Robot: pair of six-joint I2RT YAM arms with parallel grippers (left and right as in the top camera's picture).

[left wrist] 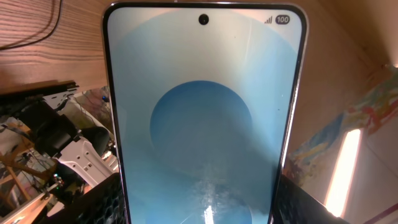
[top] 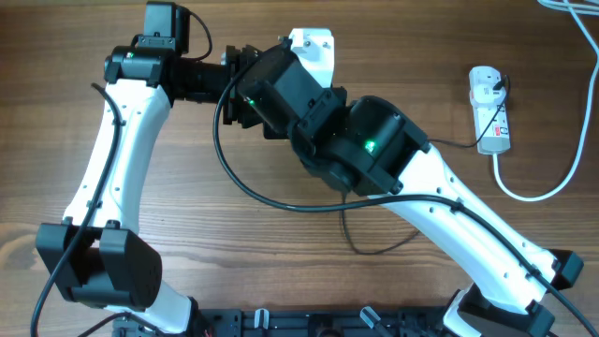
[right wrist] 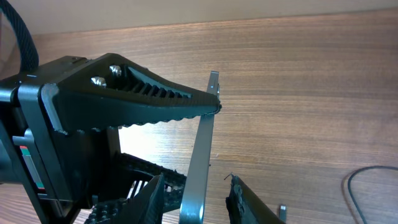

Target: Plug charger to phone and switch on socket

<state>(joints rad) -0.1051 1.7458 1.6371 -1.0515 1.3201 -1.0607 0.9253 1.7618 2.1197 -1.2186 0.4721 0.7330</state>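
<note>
L gripper is clamped on the phone, w/ pads on both long edges near its lower end. Screen is lit blue and faces the L wrist cam. Phone is held up off the bench, near the middle of the far edge. R gripper is part open, fingers either side of the phone's thin edge, w/ bare wood showing in the gap on one side. Socket lies by the R edge toward the far R corner, its white cord looping off it. Charger runs from the socket under the R arm; can't see its tip.
</note>
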